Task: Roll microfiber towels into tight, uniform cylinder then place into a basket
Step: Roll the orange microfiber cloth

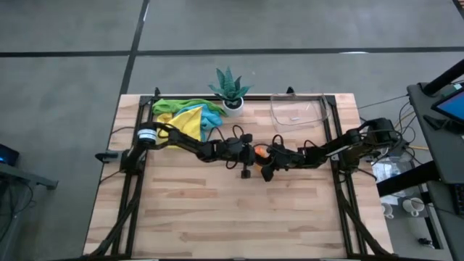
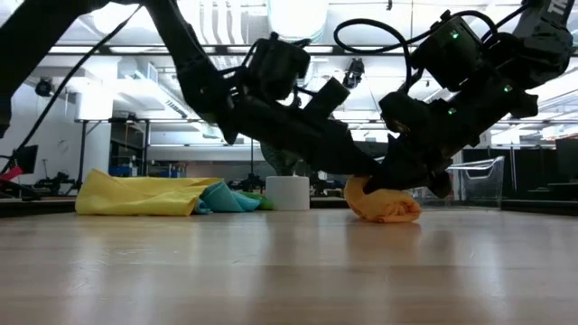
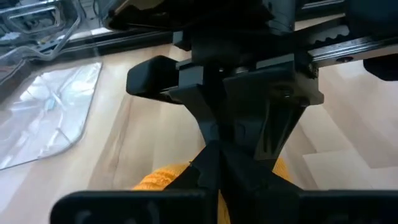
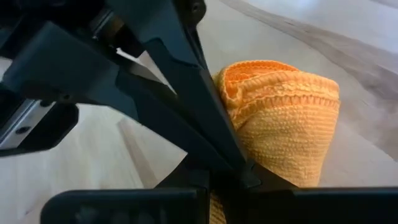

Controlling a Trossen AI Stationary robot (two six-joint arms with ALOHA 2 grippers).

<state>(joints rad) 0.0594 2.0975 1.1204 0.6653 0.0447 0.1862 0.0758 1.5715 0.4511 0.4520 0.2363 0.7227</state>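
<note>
Both hands meet at frame centre in the high view, the left hand (image 1: 250, 154) and right hand (image 1: 270, 155) each pinched shut, empty, at the rolled orange towel (image 2: 384, 204) resting on the counter (image 1: 217, 210). To finish well, I judge they should keep the roll tight while carrying it to the clear basket (image 1: 297, 110), upper right. Both arms reach low and inward, wrists angled down.

Bright ceiling lights (image 2: 298, 13) glare in the low view, leaving both arms as dark silhouettes. The wrist views are soft, the near fingers blurred. Table (image 1: 217, 210) shadows are faint.
</note>
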